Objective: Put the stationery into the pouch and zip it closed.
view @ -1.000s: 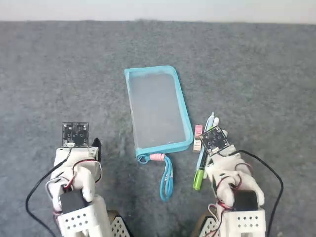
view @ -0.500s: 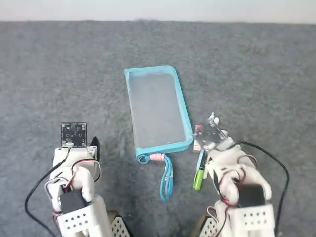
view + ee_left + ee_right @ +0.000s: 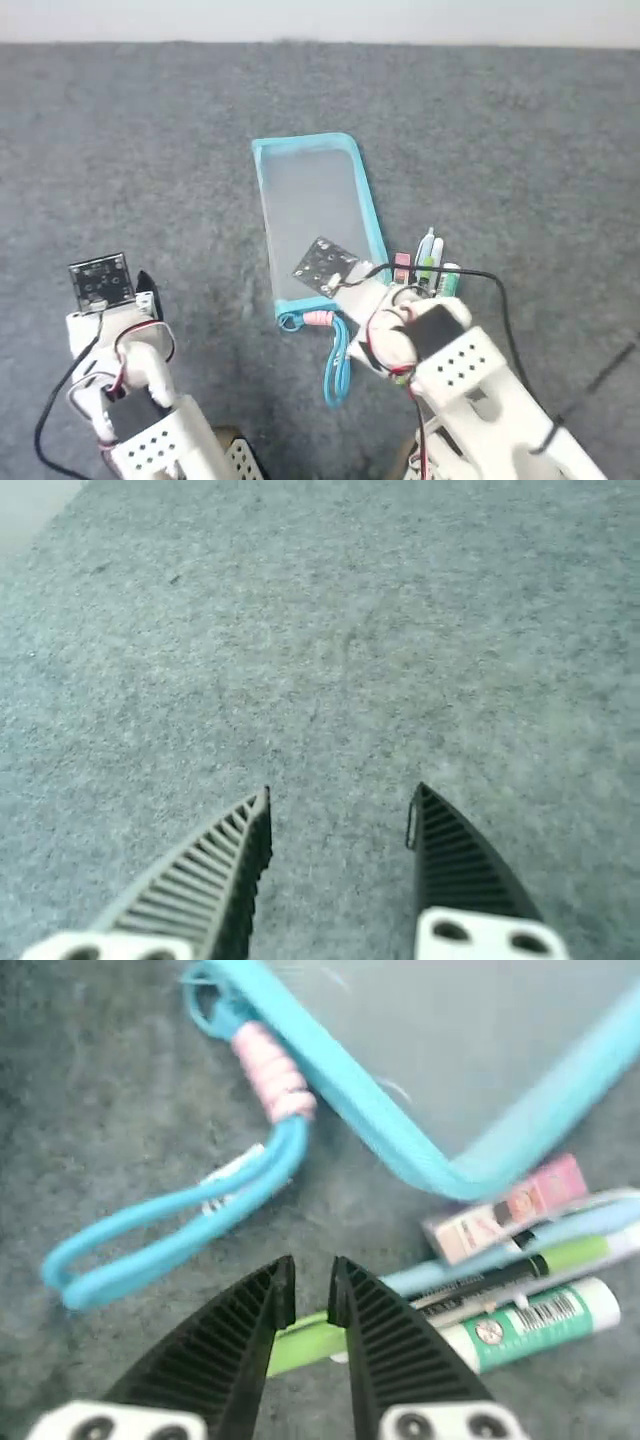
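Note:
The teal pouch (image 3: 315,215) with a translucent face lies flat mid-table, its near corner in the right wrist view (image 3: 480,1050). A pink zip pull (image 3: 272,1075) sits at that corner, trailing a blue cord loop (image 3: 170,1225). Beside the pouch lie a pink eraser (image 3: 510,1210), a green pen (image 3: 560,1255), a pale blue pen (image 3: 600,1225) and a white glue stick (image 3: 530,1320), grouped together (image 3: 428,268). My right gripper (image 3: 312,1265) hangs over the carpet between cord and pens, its fingers almost together and holding nothing. My left gripper (image 3: 340,805) stands open over bare carpet.
Grey carpet (image 3: 150,150) covers the whole table. The right arm's body (image 3: 440,350) leans over the pouch's near end, its cable (image 3: 500,300) arching past the stationery. The left arm (image 3: 120,340) stands at the near left, far from the pouch.
The right arm has swung left from above the stationery to the pouch's zip corner, uncovering the pens. The left arm has shifted slightly left.

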`<action>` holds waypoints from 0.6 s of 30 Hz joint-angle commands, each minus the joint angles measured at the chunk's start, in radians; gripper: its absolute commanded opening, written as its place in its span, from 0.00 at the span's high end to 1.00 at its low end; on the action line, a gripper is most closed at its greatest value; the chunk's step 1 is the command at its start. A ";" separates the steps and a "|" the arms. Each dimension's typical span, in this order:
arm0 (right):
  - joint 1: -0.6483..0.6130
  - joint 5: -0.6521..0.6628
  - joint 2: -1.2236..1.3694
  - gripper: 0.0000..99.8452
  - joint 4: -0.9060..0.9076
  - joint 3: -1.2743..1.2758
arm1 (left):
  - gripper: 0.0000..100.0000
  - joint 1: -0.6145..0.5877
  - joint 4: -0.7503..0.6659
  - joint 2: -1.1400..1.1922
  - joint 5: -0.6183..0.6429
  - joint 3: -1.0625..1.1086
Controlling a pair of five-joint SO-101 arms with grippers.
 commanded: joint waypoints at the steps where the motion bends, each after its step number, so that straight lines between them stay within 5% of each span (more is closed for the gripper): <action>1: -0.025 -0.017 0.044 0.87 -0.056 -0.061 | 0.79 -0.008 -0.032 -0.012 0.014 -0.013; 18: -0.160 -0.009 0.545 0.85 -0.160 -0.344 | 0.79 -0.009 -0.028 -0.011 0.009 -0.012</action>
